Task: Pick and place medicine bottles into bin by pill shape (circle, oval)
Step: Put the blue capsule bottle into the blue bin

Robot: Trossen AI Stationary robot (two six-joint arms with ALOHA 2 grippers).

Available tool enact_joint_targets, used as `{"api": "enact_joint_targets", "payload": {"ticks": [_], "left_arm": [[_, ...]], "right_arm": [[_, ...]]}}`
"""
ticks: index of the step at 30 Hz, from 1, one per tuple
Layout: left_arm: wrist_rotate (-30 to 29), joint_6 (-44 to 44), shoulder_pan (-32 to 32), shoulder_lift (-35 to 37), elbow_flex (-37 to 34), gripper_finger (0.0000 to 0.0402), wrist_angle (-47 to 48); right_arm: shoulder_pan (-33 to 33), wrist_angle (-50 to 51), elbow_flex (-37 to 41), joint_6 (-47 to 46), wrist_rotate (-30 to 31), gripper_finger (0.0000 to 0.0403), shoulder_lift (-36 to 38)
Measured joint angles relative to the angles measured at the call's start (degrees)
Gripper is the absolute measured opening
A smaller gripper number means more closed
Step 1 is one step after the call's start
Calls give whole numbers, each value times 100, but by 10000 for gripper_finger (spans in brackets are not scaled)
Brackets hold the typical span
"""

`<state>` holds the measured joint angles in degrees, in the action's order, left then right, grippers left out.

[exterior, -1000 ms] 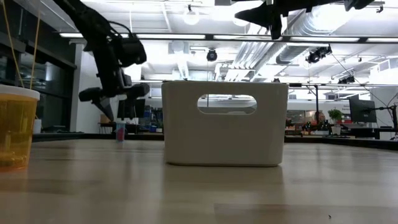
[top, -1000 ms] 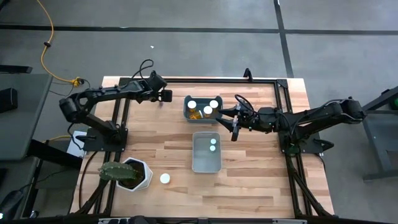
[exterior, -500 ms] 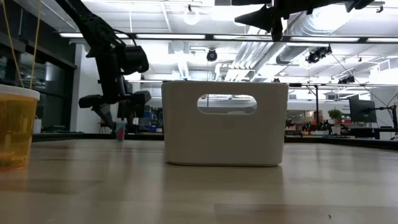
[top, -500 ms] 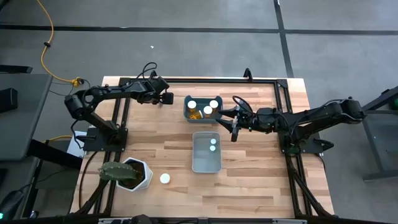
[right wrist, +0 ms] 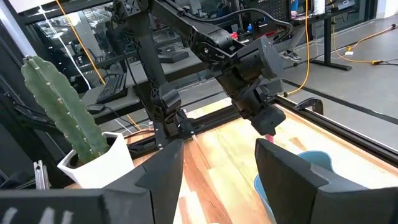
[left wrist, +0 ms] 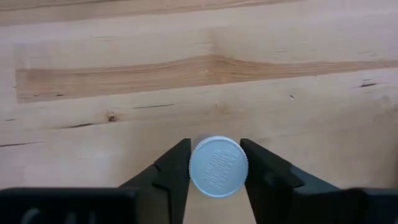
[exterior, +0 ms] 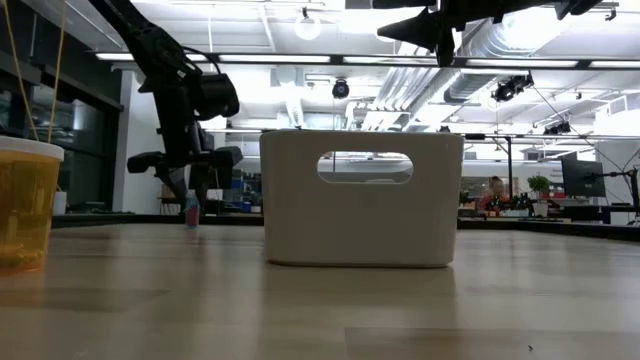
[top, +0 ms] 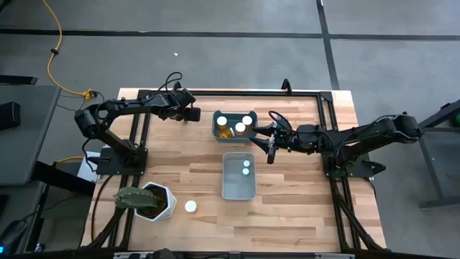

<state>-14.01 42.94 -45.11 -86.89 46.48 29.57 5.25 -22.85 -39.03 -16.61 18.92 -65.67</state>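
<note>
A small medicine bottle with a white round cap [left wrist: 217,167] stands near the table's far left, left of the far bin. My left gripper [top: 192,113] is down over it and shut on it; the low view [exterior: 190,208] shows a pinkish body. My right gripper [top: 271,147] is open and empty, up in the air right of the far bin [top: 215,129], which holds four white-capped amber bottles [top: 239,126]. The near bin [top: 228,188] holds two smaller bottles [top: 246,167]. One more bottle [top: 190,206] stands near the front edge. My left gripper pinches the bottle's white cap by its two opposite sides [left wrist: 194,169] between its two fingers [left wrist: 174,168]. The fingers come from above, pointing down. The bottle is upright, and in the low view its bottom seems to rest on the table.
A white hexagonal pot with a cactus [top: 151,201] stands at the front left. In the low view the near bin [exterior: 360,198] fills the middle and an amber bottle [exterior: 25,210] stands close at the left. A black frame rail [top: 237,92] runs along the far edge.
My left gripper has gone a little toward the table's right edge and down, until its fingers stand around the small bottle. The bottle has stayed in its place on the table. My right gripper has kept still.
</note>
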Motion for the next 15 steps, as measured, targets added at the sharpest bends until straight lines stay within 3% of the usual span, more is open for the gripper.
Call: {"api": "enact_joint_targets", "payload": {"ticks": [9,15], "left_arm": [[-1,-208,3,226,0,99,18],[244,-605,11,1234,0,105,-21]], "right_arm": [[0,-2,0,-4,0,193,0],[-1,2,0,7,0,193,0]]}}
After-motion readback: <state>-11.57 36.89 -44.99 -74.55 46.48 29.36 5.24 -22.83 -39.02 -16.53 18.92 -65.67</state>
